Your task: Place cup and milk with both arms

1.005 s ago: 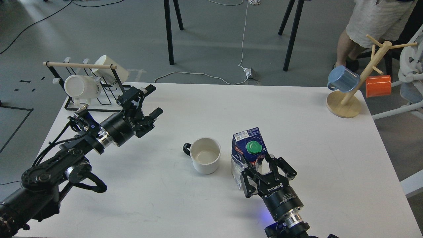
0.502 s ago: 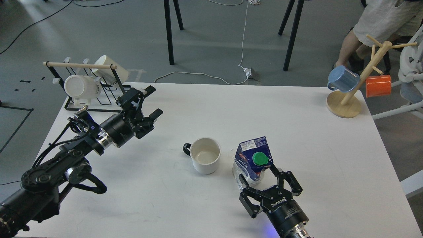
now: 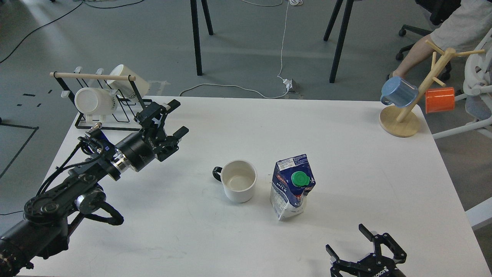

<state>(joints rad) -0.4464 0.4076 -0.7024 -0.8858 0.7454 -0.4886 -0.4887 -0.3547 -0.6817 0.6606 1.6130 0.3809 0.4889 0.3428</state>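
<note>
A white cup (image 3: 239, 181) with a dark handle stands upright near the middle of the white table (image 3: 346, 138). Just right of it stands a blue and white milk carton (image 3: 292, 187) with a green cap, free of any gripper. My right gripper (image 3: 366, 250) is open and empty at the bottom edge, well apart from the carton. My left gripper (image 3: 177, 117) is open and empty at the back left, some way from the cup.
A black wire rack (image 3: 103, 96) with two white mugs stands at the back left corner. A wooden mug tree (image 3: 413, 96) with a blue and an orange mug stands at the back right. A person stands beyond it.
My right gripper has let go of the milk carton and pulled back toward the bottom right. The carton now stands alone. The left arm has barely moved.
</note>
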